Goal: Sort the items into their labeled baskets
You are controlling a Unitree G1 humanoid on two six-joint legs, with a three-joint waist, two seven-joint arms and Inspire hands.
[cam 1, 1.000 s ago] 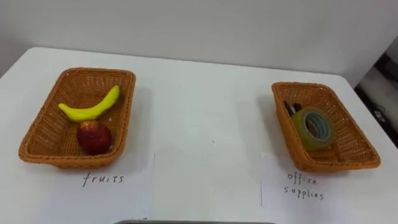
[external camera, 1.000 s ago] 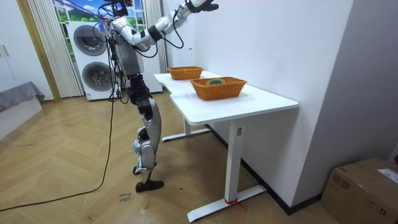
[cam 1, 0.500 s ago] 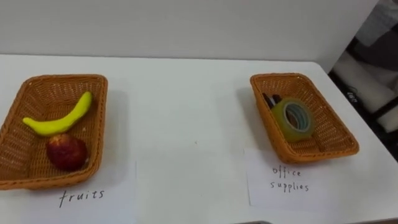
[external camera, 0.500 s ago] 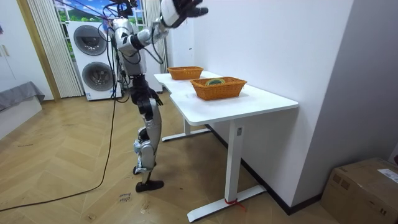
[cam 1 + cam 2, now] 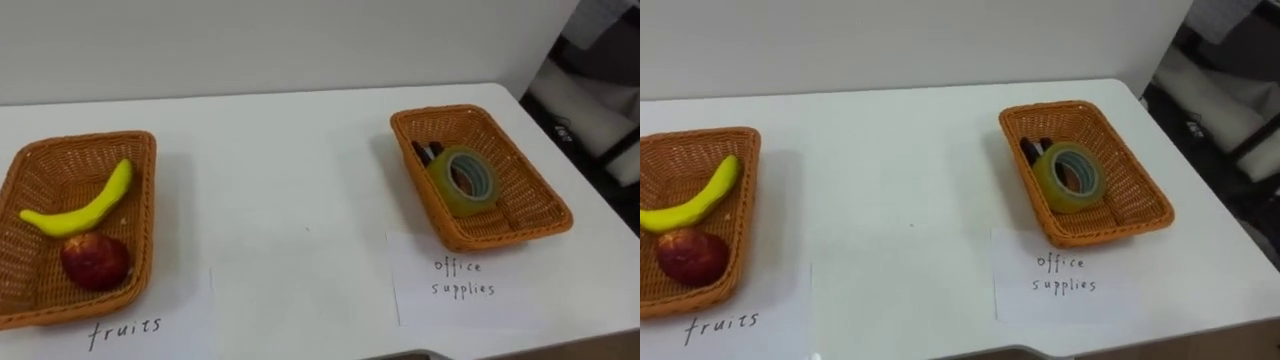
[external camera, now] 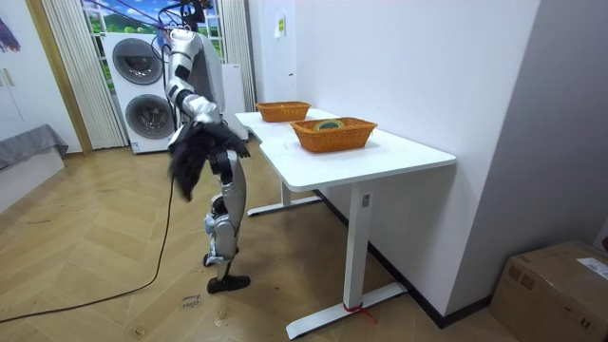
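A white surface (image 5: 300, 200) carries two wicker baskets set well apart. The fruit basket (image 5: 145, 230) sits by the left edge and the office-supplies basket (image 5: 505, 238) towards the far right corner. Each has a handwritten paper label (image 5: 465, 278) lying just in front of it, along the near edge.

The sorting looks finished. A yellow banana (image 5: 85, 208) lies across the fruit basket with a red apple (image 5: 95, 262) just beside it, nearer the front. In the other basket a roll of tape (image 5: 445, 190) leans on its side, with what appear to be dark pens (image 5: 425, 153) behind it against the left wall. Nothing lies loose on the open surface between the baskets, so no item seems left to move.

In the room view the robot stands at the surface's long edge, with stacked washing machines (image 6: 147, 90) behind it. Its right hand (image 6: 183, 176), judged by the body's side, hangs low beside the hip as a dark blur. Whether it is spread or closed cannot be told, and nothing can be made out in it.
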